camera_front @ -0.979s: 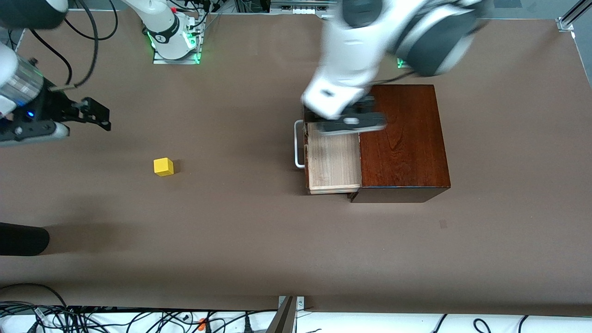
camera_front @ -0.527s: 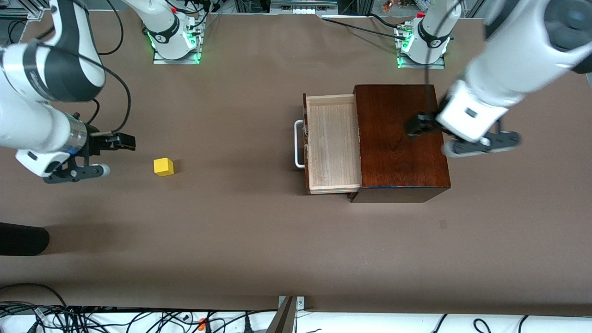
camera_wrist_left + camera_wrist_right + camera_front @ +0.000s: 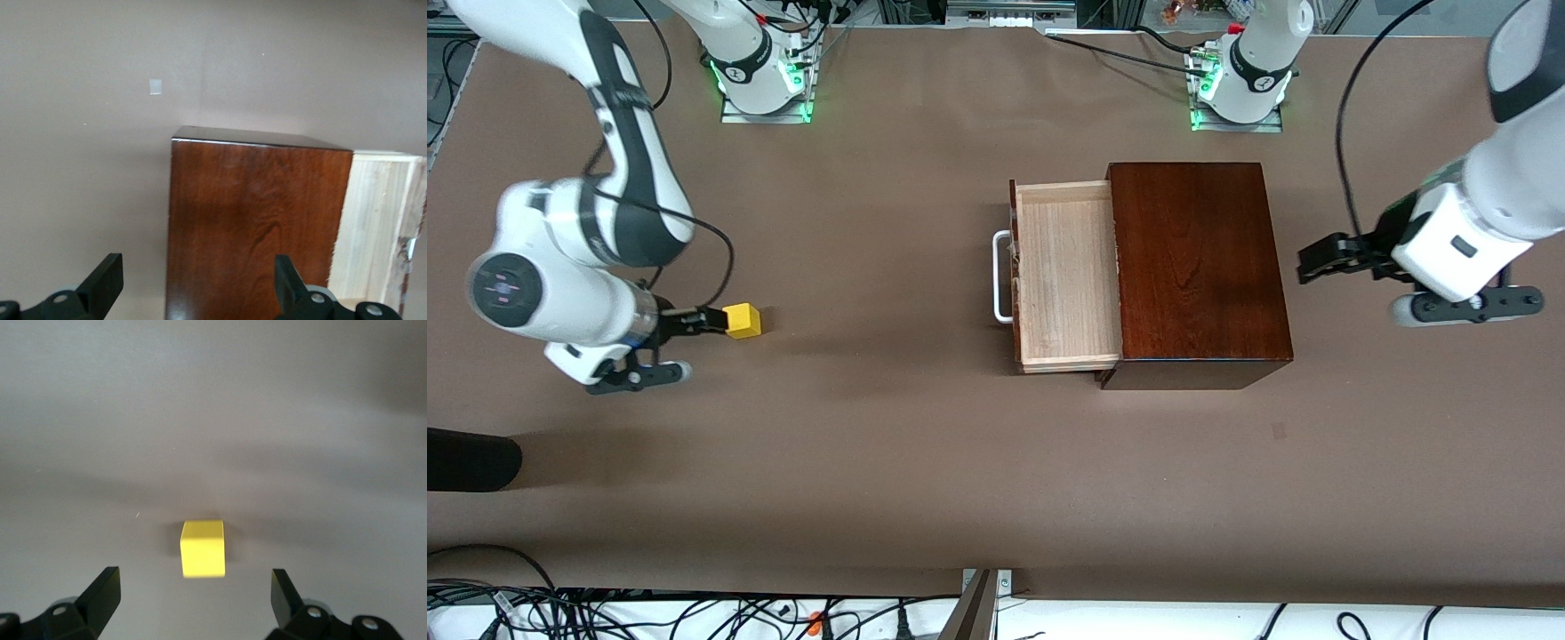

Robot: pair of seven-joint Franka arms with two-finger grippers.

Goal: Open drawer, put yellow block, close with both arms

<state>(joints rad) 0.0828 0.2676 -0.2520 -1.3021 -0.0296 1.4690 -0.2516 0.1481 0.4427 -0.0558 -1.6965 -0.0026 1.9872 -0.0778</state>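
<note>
The yellow block lies on the brown table toward the right arm's end. My right gripper is still well above the table near it, open. In the right wrist view the yellow block sits just ahead of the gripper, not between the fingers. The drawer stands pulled out of the dark wooden box, its pale tray empty, white handle toward the block. My left gripper is open over the table at the box's closed end. The left wrist view shows this gripper, the box and the drawer.
The two arm bases stand along the table edge farthest from the front camera. A black object juts in at the right arm's end. Cables run below the table edge nearest the camera.
The left arm swung from over the drawer, across the box, to the table at the box's closed end. The right gripper came down toward the yellow block. The drawer stayed open.
</note>
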